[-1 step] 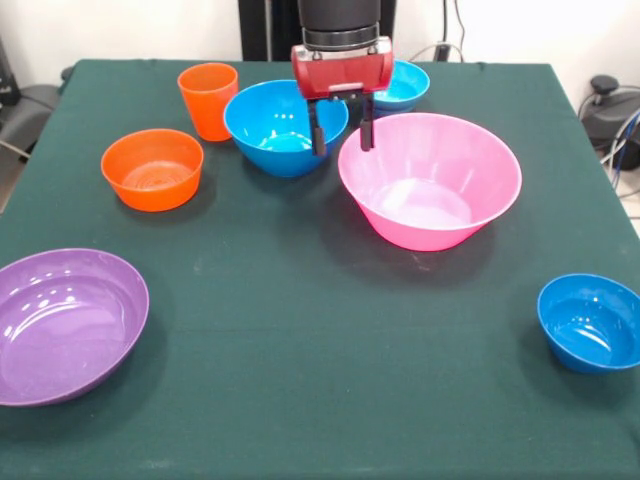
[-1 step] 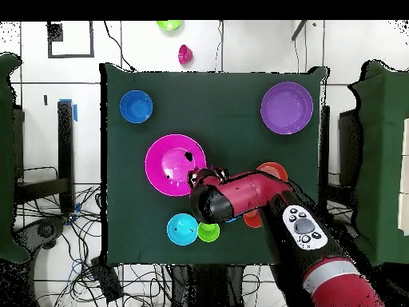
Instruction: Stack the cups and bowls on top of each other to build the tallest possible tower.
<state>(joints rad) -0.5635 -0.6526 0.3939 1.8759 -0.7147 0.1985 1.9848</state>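
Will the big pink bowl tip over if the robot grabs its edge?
Probably not easily: the pink bowl sits upright and empty on a flat base. Its glossy, sloping wall looks slippery, so the open gripper at its rim might slide off.

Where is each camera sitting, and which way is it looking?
Front view: sits across the table, looking over the green table at the bowls; only the gripper, open, and its red wrist show.
Overhead view: hangs above, looking straight down; part of the red arm reaches in from the bottom right.
Both show the pink bowl, purple bowl and dark blue bowl.
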